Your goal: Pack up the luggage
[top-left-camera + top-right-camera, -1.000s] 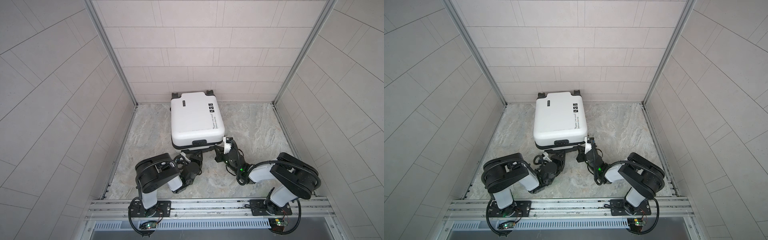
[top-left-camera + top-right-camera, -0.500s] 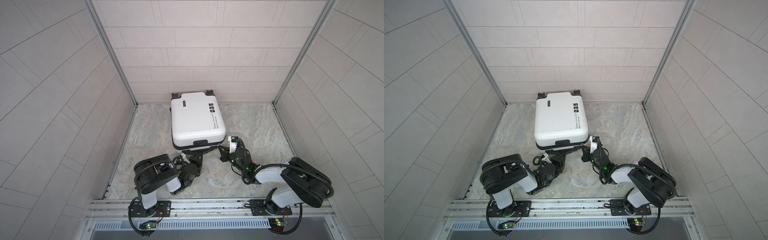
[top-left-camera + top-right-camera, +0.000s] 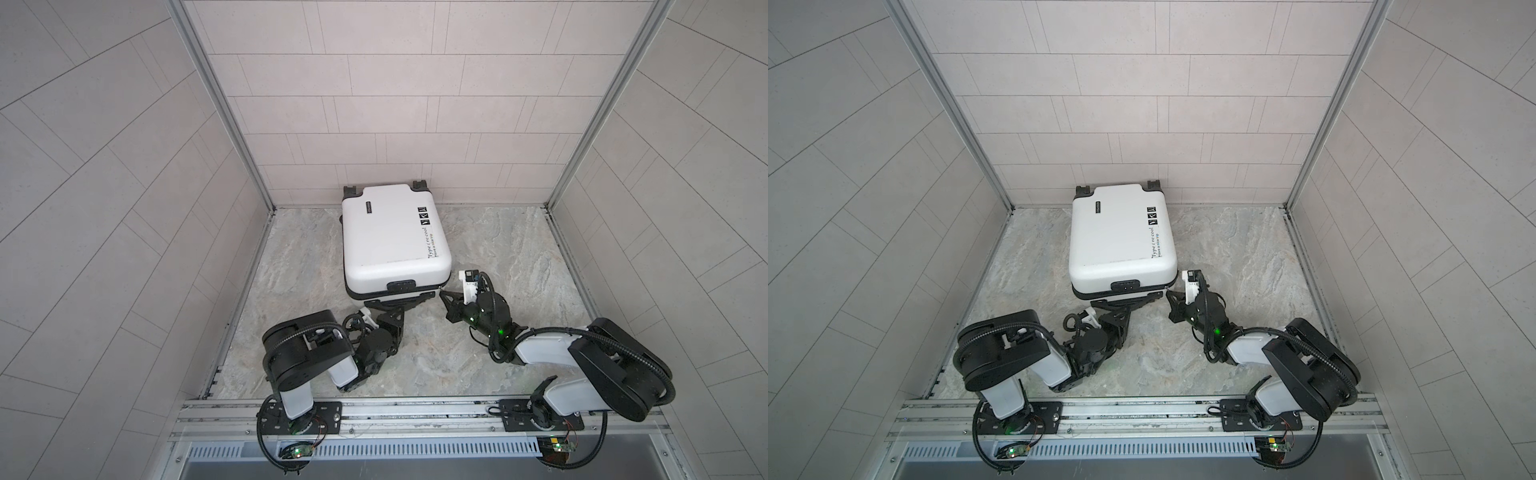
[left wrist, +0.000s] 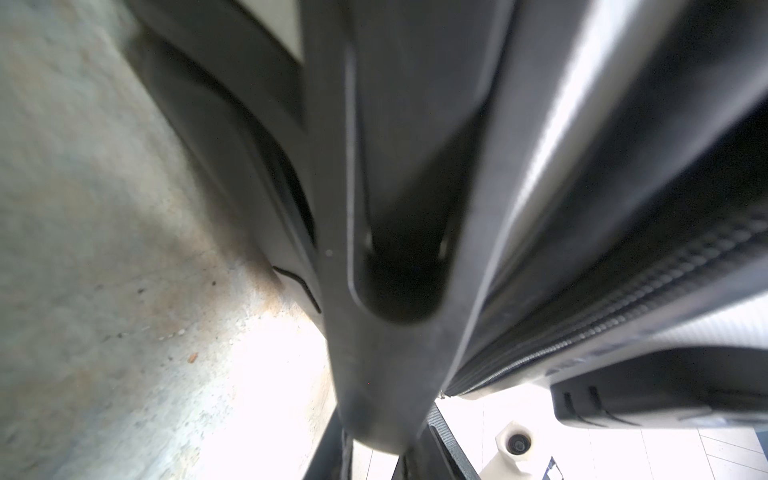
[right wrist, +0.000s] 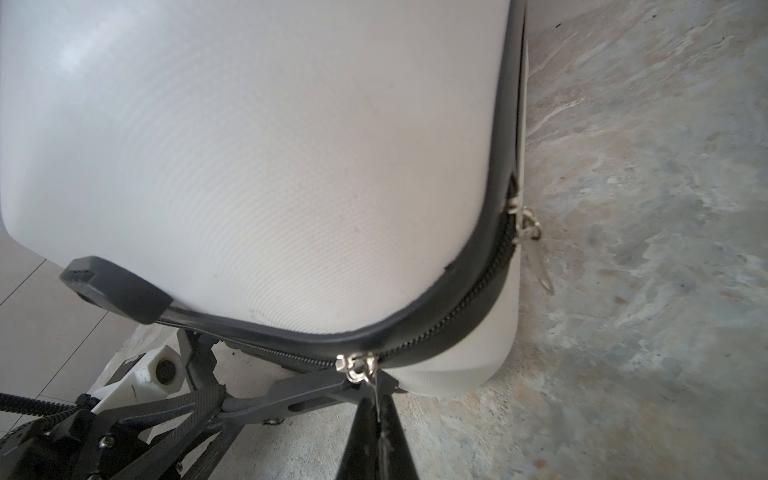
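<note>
My right arm (image 3: 548, 345) reaches to the luggage's near right corner, right gripper (image 5: 377, 405) still pinching the zipper pull (image 5: 374, 384), so I reckon the zip rounds the corner next. The luggage (image 3: 395, 245) sits at twelve; left gripper (image 3: 397, 304) braces underneath, grip unclear.

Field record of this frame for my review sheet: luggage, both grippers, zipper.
luggage: white, lid down, lying flat on marbled floor
right gripper: shut on zipper pull at the near corner
left gripper: at the luggage's near edge; grip unclear
second slider: pull hanging free, farther round that corner
</note>
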